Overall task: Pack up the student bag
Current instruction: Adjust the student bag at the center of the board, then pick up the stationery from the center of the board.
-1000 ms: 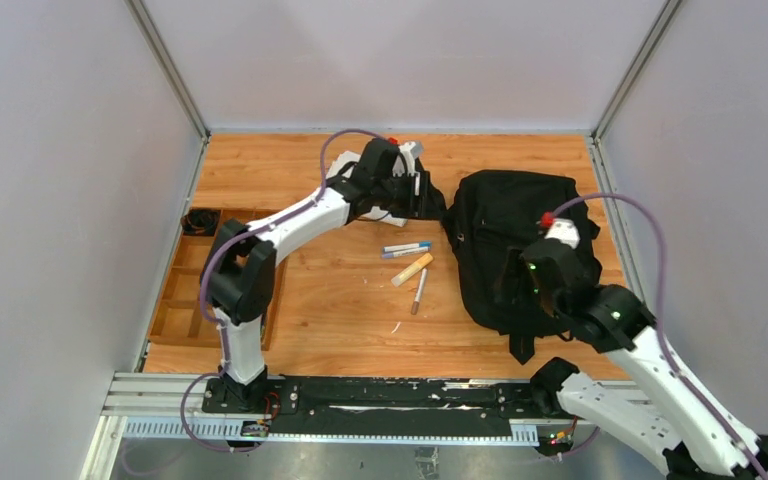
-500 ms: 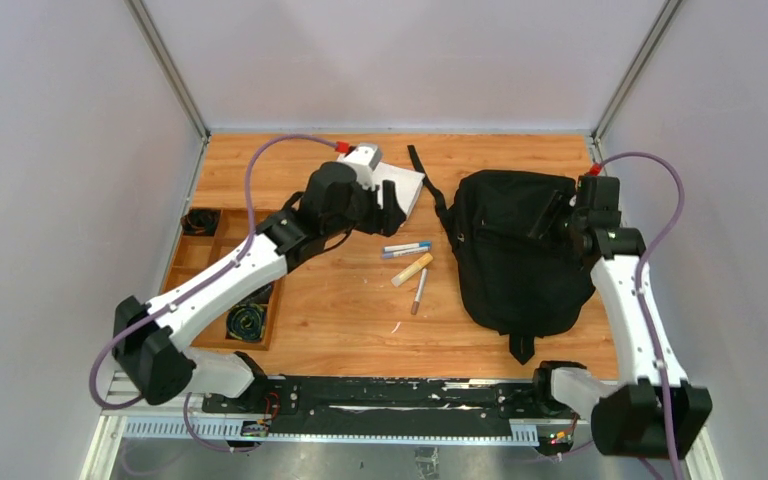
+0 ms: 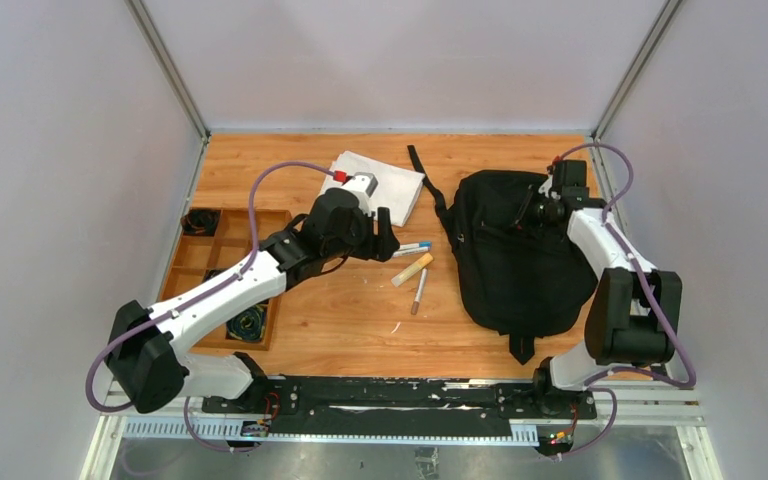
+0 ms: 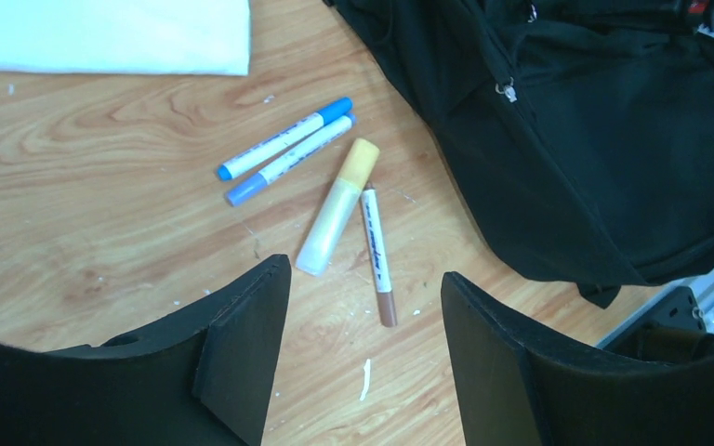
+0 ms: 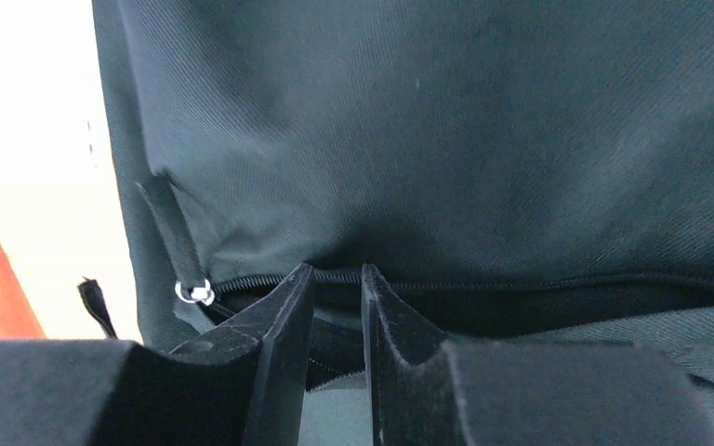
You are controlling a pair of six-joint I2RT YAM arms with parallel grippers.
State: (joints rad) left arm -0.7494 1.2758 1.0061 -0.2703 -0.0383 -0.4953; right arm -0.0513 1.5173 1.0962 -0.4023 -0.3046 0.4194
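The soft black fabric backpack (image 3: 510,270), frame right, will sag; the right gripper (image 5: 335,271), nearly pressed together, suits its zipper lip; the left gripper (image 4: 364,279) is spread.

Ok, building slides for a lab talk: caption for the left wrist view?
Open left tool above loose markers beside the black backpack, white cloth at top left.
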